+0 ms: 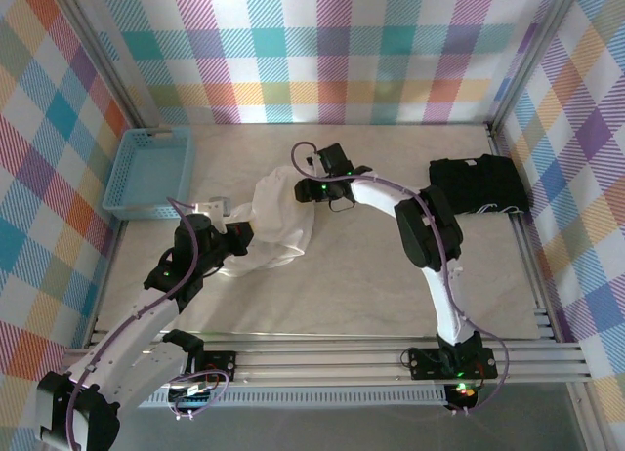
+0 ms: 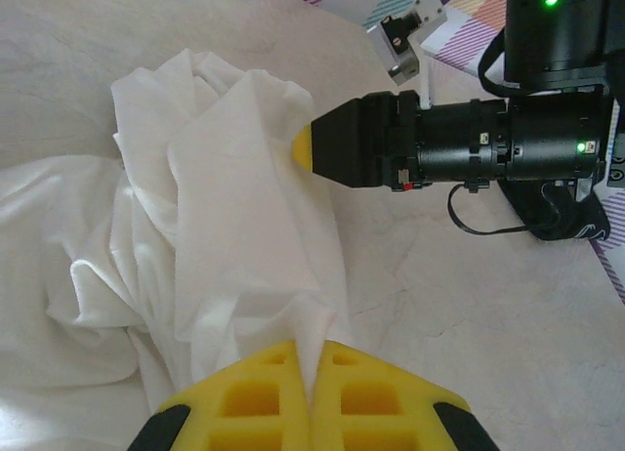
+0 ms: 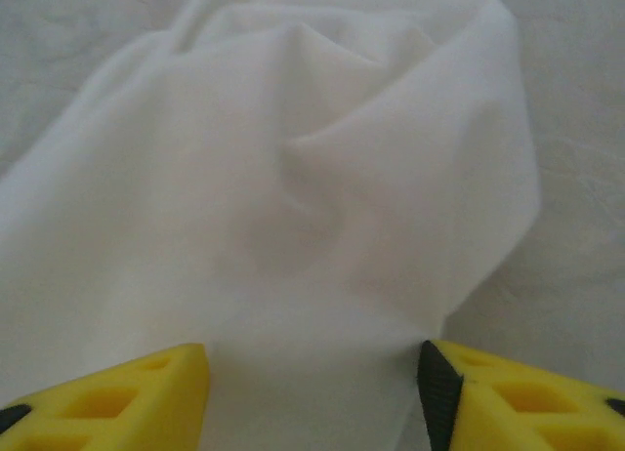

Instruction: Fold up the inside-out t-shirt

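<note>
Pinching limp, slippery t-shirt (image 1: 278, 217) right of basket (image 1: 148, 210) w/ your L gripper (image 2: 312, 351); R gripper (image 3: 312, 378) jaws spread astride it, so grab hems.

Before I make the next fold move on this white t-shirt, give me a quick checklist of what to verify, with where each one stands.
1. left gripper pinching the t-shirt: ok, fingers shut on a fold.
2. right gripper gripping it: not ok, jaws apart, fabric lying between them.
3. Cloth lying flat: not ok, bunched and wrinkled.
4. Cloth apart from the blue basket and the black garment: ok.
5. Which edge each gripper has: cannot tell.
</note>
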{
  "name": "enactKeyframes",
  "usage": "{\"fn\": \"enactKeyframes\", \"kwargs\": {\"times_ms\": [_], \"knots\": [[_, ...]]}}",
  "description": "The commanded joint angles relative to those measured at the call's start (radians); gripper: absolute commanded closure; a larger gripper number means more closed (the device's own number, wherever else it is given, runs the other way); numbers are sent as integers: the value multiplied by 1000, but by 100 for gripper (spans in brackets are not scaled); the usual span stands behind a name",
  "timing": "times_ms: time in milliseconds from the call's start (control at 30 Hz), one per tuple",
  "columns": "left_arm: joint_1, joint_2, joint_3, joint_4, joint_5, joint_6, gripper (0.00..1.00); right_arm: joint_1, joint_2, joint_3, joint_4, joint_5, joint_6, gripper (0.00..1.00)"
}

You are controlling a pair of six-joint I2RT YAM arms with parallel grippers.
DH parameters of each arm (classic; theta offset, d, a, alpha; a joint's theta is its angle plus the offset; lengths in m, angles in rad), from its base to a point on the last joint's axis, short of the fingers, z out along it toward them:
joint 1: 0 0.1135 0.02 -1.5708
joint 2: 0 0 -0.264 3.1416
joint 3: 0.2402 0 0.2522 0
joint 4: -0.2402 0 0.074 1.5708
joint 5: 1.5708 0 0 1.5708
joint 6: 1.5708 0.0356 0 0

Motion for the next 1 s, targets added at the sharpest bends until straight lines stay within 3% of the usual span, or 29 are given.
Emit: {"fn": "enactKeyframes", "kwargs": {"times_ms": [0,233,600,967], "knots": [[-7,-10,4,-17,-18,-16,100,2,26,82,-98,33,17,53],[-7,-31,13,-29,-28,-21,100,-11,-38,57,-74,2,-7,100],[1,39,171,2,-59,-42,100,-113,-574,-232,141,-19,-51,100],[-4,119,470,40,125,-52,100,-129,-958,-265,61,85,-167,100]]}}
